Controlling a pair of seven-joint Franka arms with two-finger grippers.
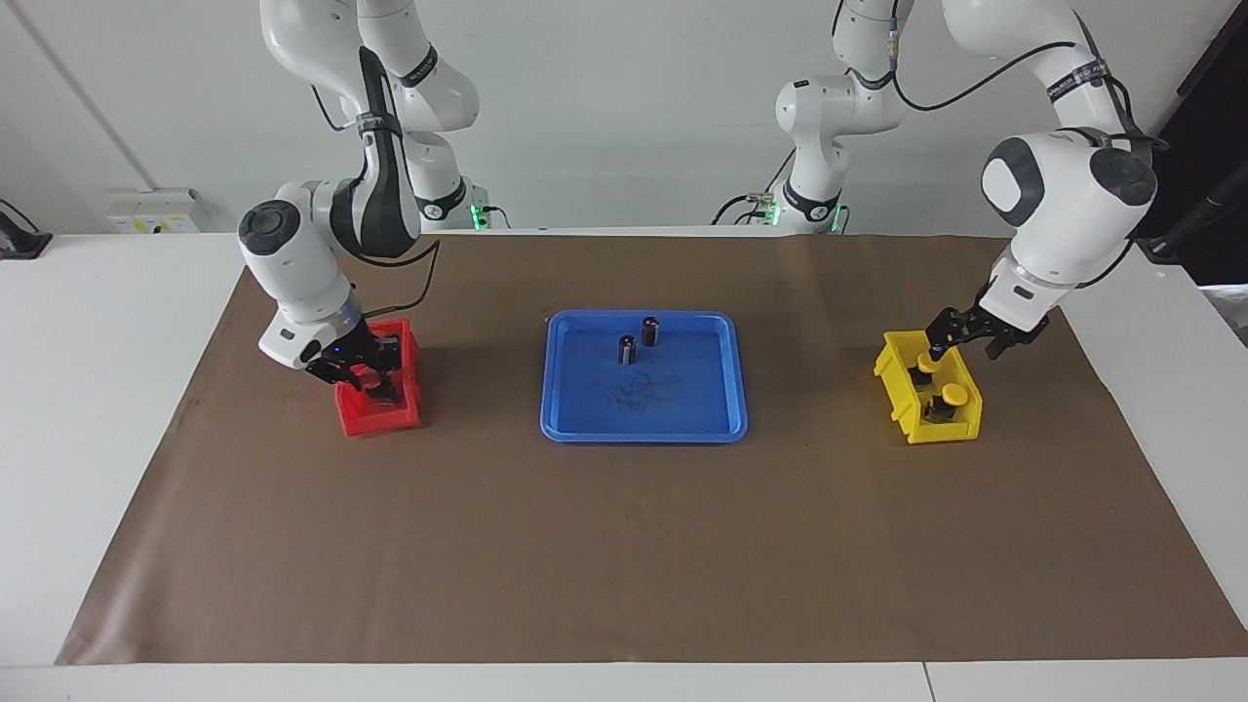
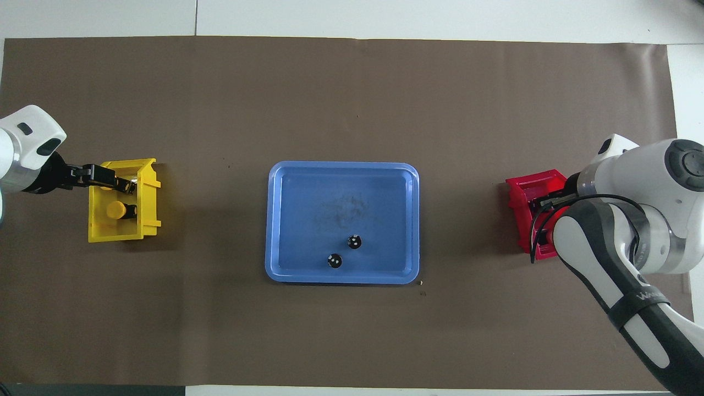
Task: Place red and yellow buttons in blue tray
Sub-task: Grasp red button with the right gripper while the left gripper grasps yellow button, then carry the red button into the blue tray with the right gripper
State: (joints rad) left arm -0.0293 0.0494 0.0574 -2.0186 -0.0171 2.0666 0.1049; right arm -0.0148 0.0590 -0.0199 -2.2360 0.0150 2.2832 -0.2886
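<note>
Sheet of brown paper (image 1: 624, 546) covers table. Shallow blue plastic tray (image 1: 721, 390) at centre holds two dark metal cylinders (image 1: 639, 341).

Small yellow plastic bin (image 1: 902, 390), toward the left arm's end from tray: two yellow-capped buttons (image 1: 954, 395) inside; left gripper (image 1: 960, 336) over one, fingers apart.

Small red plastic bin (image 1: 375, 419), toward the right arm's end: right gripper (image 1: 366, 375) inside, half open; held item hidden.

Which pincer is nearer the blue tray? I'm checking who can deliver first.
Neither clearly: the tray sits midway. The right pincer is down in the red bin at its arm's end; the left pincer is over the yellow bin at its own end.
</note>
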